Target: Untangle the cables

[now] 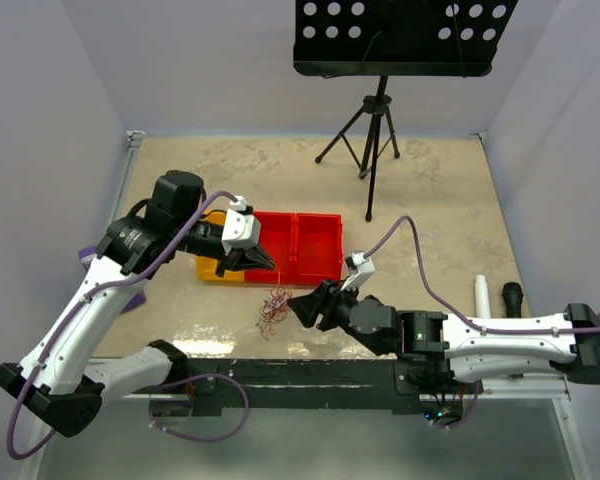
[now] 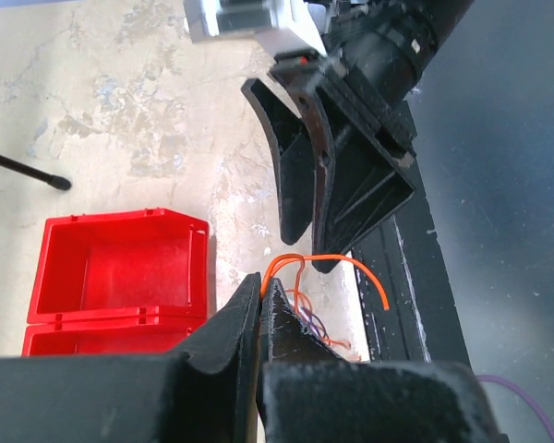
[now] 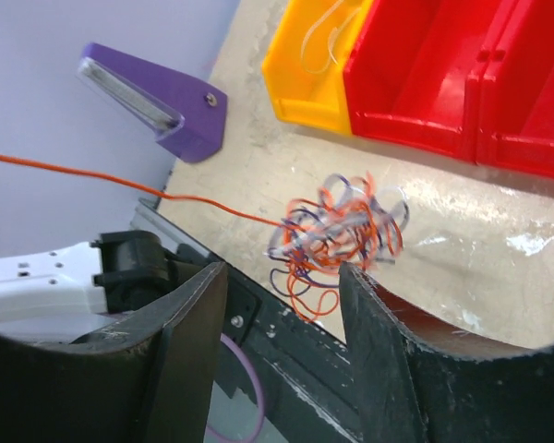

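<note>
The cables point(image 1: 273, 306) are a small tangle of thin orange, purple and white wires near the table's front edge. My left gripper point(image 1: 260, 262) is above and behind the tangle. In the left wrist view it point(image 2: 262, 288) is shut on one orange wire point(image 2: 351, 262) that loops out of the tangle. In the right wrist view the tangle point(image 3: 340, 229) looks blurred, and that orange wire point(image 3: 120, 179) runs taut up to the left. My right gripper point(image 1: 302, 305) is open and empty just right of the tangle; its fingertips point(image 3: 218, 269) flank the tangle's near side.
A yellow bin point(image 1: 212, 268) with a white wire point(image 3: 319, 37) in it stands beside two red bins point(image 1: 300, 243) behind the tangle. A tripod stand point(image 1: 374, 135) is at the back. White and black cylinders point(image 1: 483, 296) lie at the right. A purple piece point(image 3: 162, 103) is at the left.
</note>
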Available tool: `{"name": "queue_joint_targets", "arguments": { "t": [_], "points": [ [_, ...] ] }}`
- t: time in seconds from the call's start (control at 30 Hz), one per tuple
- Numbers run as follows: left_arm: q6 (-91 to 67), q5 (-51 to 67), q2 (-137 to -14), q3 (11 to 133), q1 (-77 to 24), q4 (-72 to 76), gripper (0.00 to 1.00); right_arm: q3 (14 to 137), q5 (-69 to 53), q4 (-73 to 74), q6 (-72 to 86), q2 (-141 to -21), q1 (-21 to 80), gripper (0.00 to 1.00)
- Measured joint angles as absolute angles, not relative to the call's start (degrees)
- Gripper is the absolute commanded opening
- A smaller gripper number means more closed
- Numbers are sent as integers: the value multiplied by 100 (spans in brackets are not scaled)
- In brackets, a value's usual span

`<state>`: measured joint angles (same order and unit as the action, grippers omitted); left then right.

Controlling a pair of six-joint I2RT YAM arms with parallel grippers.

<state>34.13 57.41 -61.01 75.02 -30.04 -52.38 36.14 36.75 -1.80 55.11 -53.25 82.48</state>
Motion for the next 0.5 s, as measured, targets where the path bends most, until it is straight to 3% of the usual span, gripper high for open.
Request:
{"name": "queue_joint_targets", "arguments": {
  "t": [0.5],
  "points": [
    [3175, 5610, -6156, 8152, -3004, -5404, 0, 3295, 3428, -462, 5564, -5852, 8243, 57]
  ]
}}
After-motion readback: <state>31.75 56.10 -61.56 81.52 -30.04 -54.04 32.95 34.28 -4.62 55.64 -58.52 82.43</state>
